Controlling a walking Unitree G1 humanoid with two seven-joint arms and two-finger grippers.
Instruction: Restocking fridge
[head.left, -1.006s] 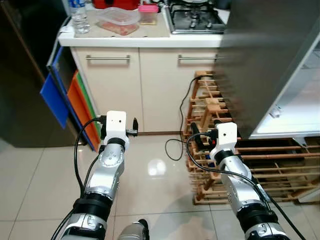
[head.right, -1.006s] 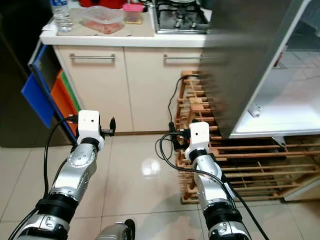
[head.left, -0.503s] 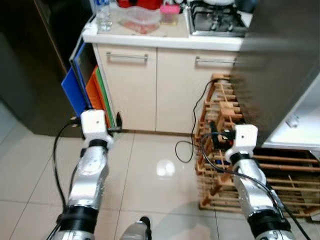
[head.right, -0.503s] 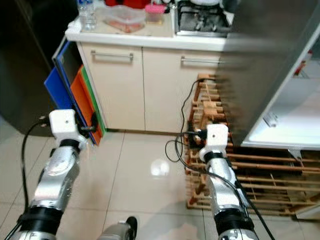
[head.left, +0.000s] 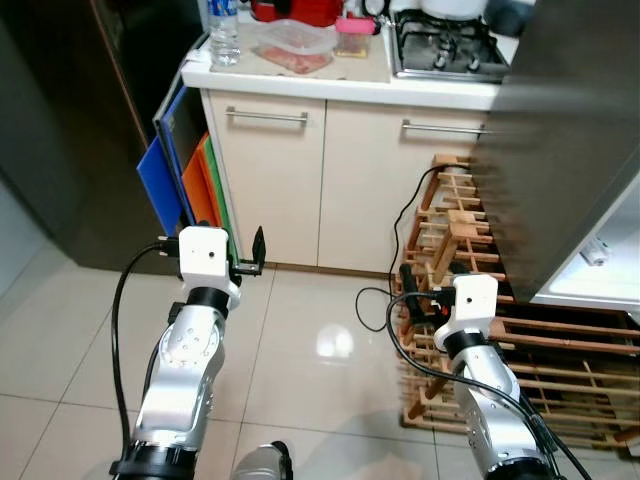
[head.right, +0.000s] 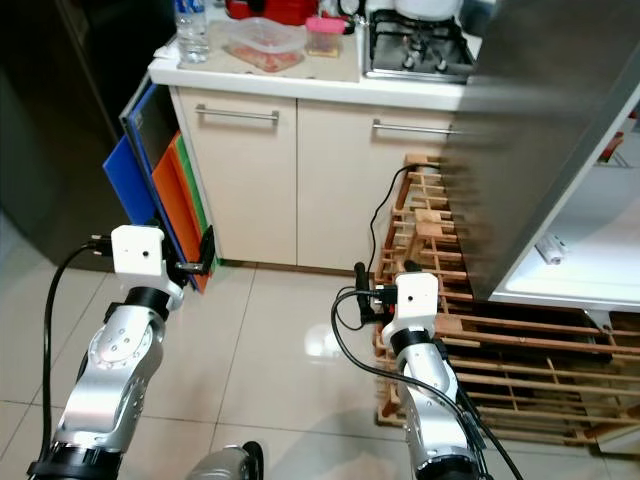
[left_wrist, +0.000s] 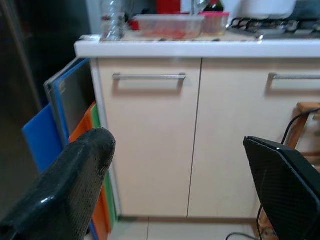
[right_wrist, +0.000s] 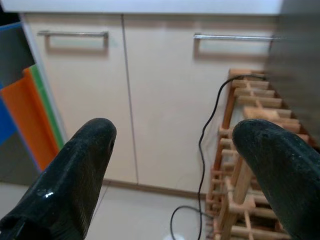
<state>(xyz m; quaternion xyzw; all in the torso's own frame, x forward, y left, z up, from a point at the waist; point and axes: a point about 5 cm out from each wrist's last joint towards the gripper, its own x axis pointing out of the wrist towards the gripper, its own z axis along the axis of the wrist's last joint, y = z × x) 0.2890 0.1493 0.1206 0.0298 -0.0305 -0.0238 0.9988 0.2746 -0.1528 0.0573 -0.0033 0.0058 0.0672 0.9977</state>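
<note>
Food tub: clear lidded container (head.left: 292, 44) w/ reddish contents, on the worktop (head.left: 300, 80) at 12 o'clock, far end; likely the item to restock.
Neighbours: water bottle (head.left: 224, 30) just beside it at its 9; small pink-lidded tub (head.left: 352, 36) at its 3; hob (head.left: 452, 48) further on at 3.
Fridge: open door (head.left: 560, 150) at 2 o'clock, white shelf (head.left: 600, 270) below it; wooden rack (head.left: 520, 340) on floor underneath.
Left end effector: (left_wrist: 180, 185) fingers spread wide, holding nothing, raised low in front of cupboard doors (left_wrist: 150, 130).
Right end effector: (right_wrist: 180, 170) also spread, empty, beside rack and trailing cable (right_wrist: 212, 130).
Step (judged): approach to worktop, no reach begun.
Do well: close in square-on til tub's in easy reach; keep right arm off cable/rack; watch stacked boards (head.left: 180, 180) at 10; raise arms before the edge.
</note>
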